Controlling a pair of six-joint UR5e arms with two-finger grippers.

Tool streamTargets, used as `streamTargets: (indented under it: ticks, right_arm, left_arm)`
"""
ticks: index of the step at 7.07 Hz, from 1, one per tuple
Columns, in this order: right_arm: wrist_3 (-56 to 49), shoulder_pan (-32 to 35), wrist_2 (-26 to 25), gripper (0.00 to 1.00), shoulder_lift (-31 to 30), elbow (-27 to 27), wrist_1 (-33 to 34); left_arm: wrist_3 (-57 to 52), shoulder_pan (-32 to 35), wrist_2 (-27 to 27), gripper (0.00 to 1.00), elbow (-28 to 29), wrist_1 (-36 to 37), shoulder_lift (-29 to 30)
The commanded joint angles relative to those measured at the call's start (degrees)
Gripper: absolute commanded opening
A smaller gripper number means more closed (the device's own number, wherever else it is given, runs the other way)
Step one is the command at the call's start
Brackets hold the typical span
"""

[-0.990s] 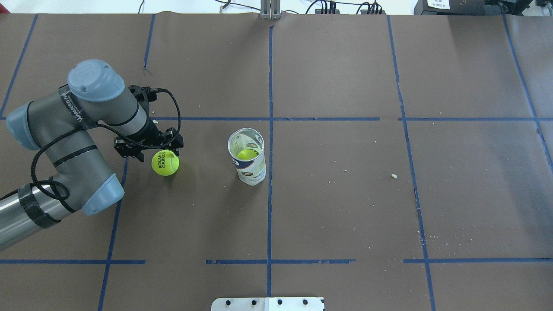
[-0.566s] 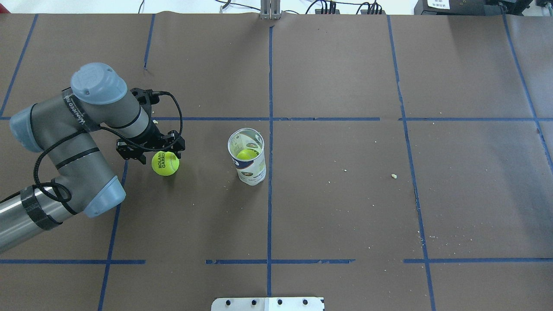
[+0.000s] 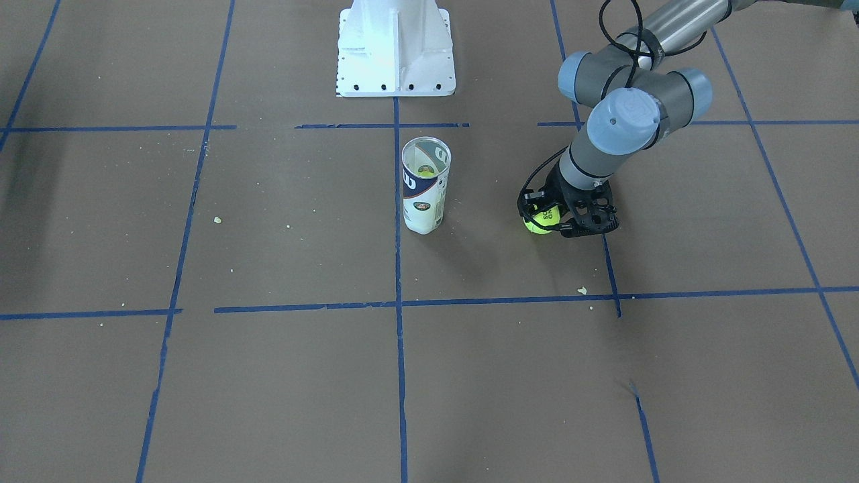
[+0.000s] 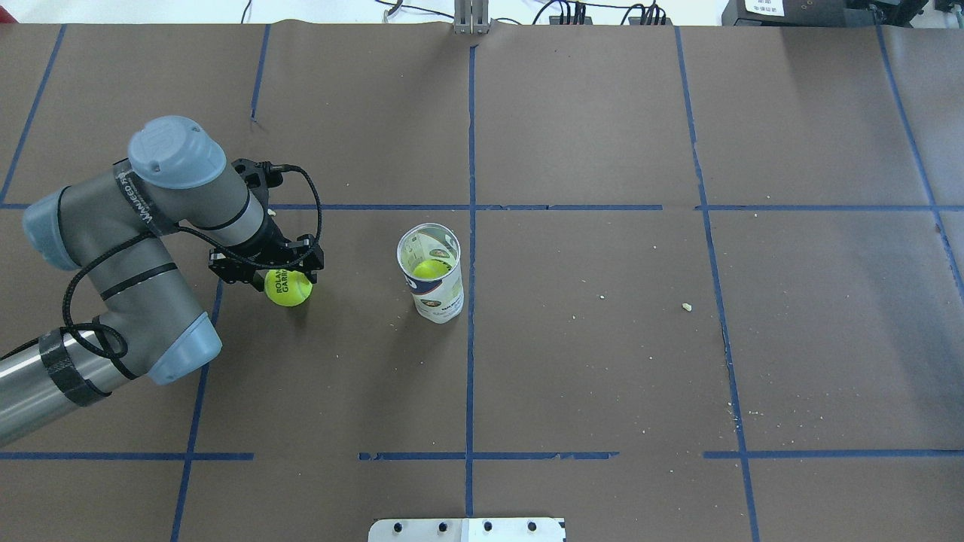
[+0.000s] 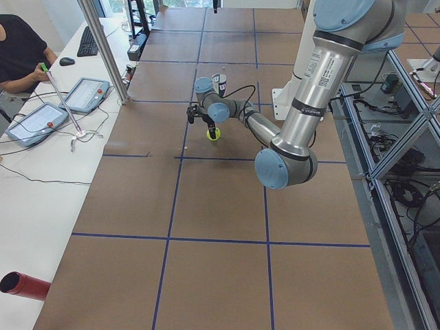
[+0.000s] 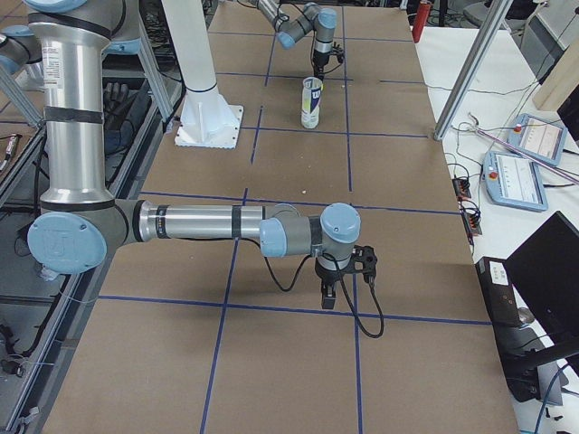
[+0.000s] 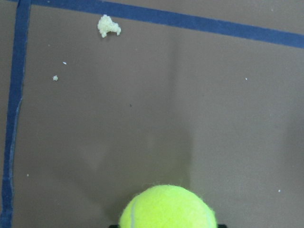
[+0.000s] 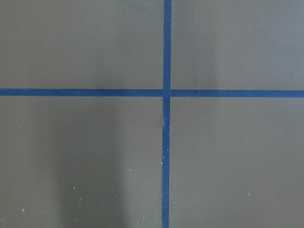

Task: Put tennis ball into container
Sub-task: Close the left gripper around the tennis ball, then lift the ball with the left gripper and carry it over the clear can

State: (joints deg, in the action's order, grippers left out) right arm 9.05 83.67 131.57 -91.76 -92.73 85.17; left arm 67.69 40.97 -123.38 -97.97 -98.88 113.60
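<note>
The tennis ball (image 4: 290,290), bright yellow-green with dark "ROLAND GARROS" lettering, lies on the brown paper left of centre. My left gripper (image 4: 271,272) is closing around it and covers its far upper edge. From the front, the ball (image 3: 541,221) peeks out beside that gripper (image 3: 562,221). The left wrist view catches only the ball's top (image 7: 167,209) at the bottom edge, with no fingers in sight. To the ball's right stands the container (image 4: 437,297), upright and open, with a second yellow ball (image 4: 431,269) inside. My right gripper (image 6: 342,282) hovers far off over bare paper; it is open.
A white metal pedestal (image 3: 396,47) stands at the robot's side of the table. Blue tape lines and small crumbs (image 4: 686,306) mark the brown paper. The right wrist view shows only a tape crossing (image 8: 165,92). Operator desks with tablets (image 5: 41,124) flank the table's far side.
My left gripper has come closer to the ball and now overlaps its upper edge. The ball and the container have stayed where they were.
</note>
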Motion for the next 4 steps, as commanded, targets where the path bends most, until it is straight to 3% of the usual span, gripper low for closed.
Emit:
streamTargets:
  ticks: [1,3,4]
  right_arm:
    - [0.0,0.0,0.0,1.0,0.0,0.0,0.0]
    - [0.0,-0.09,0.0,1.0,0.0,0.0,0.0]
    - [0.0,0.0,0.0,1.0,0.0,0.0,0.0]
  left_arm:
    - [-2.19,5.92,-0.1,0.0,-16.04,20.6,-0.32]
    - [-5.72,10.26,-0.28,0.0,-26.35,42.89,8.88]
    - [-5.64,10.53,-0.63,0.0,-27.01,46.2,12.49]
